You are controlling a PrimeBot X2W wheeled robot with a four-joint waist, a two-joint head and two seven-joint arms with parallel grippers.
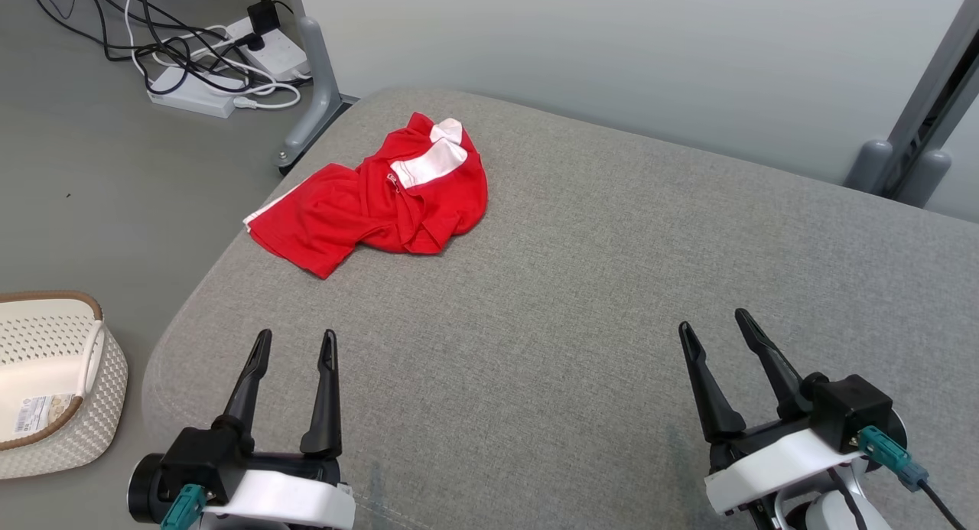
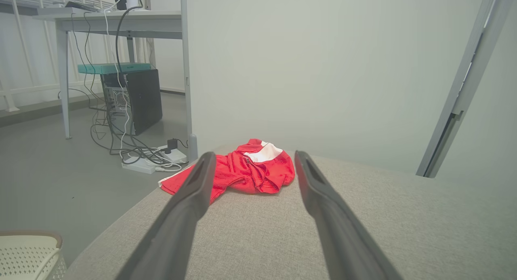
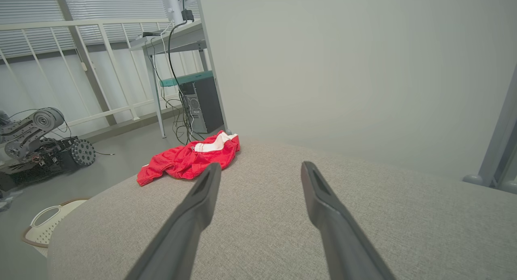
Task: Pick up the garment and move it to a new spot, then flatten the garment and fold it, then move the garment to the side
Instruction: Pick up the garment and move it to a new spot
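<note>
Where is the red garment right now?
In the head view the garment lies crumpled at the far left edge of the grey cushion, ahead of the left claw, near the power strips on the floor.

The garment [image 1: 375,201] is bright red, thin and slightly shiny, with white panels [image 1: 430,163] near its far end (which part is sleeve or collar is hard to tell in the heap). It is not spread out. It lies crumpled, with folds bunched over one another on the far side and one flatter flap stretching out toward the robot's left. It rests on the grey upholstered cushion [image 1: 581,285], up near the far left corner. The flat flap reaches right to the cushion's left edge, where a thin white trim shows along its border.
</note>
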